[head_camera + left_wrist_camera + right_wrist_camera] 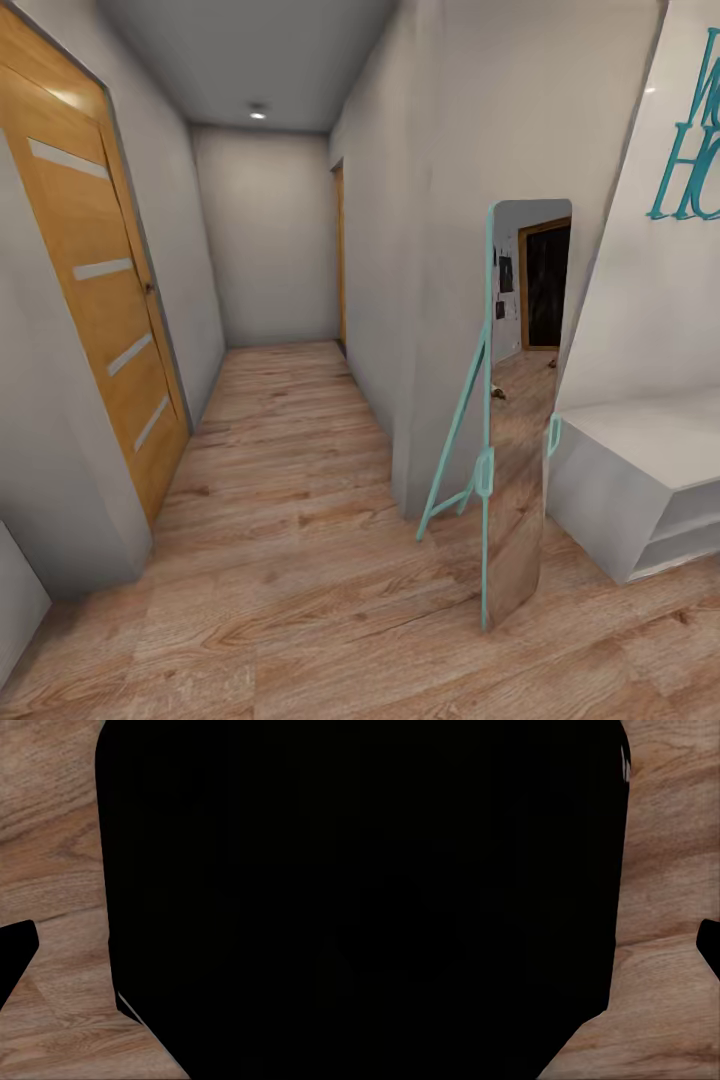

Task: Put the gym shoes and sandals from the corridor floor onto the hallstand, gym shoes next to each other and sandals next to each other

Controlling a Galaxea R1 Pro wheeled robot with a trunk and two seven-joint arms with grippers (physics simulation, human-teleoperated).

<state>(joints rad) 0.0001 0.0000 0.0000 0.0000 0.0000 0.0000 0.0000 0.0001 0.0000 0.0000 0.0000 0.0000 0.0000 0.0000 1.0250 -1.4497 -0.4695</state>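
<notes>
Floor [300, 520] of wood-plank laminate is seen running the length of a narrow corridor, bounded by grey walls [270, 230] and closed at the far end. On the left side a wooden door [90, 280] with pale horizontal inserts is set in the wall; a second door frame [340, 255] is glimpsed further along on the right. At the right edge a pale grey hallstand [640, 470] is partly shown: a flat worktop with open shelves beneath, set against a slanted white panel bearing teal lettering [690, 130]. Nothing is seen on the part of it that is shown. Just beside it a tall standing mirror [520, 430] with a teal frame is propped on the floor, leaning back towards the wall corner.

No gym shoes or sandals can be made out on the floor or on the hallstand, so none of the four is judged to be placed yet; the whole of the task appears to be left, beginning with finding the shoes.

In both wrist views a large black shape [232, 900] is set against the same plank floor [667, 870]; how far the jaws are open on either arm cannot be told, nor whether anything is held.
</notes>
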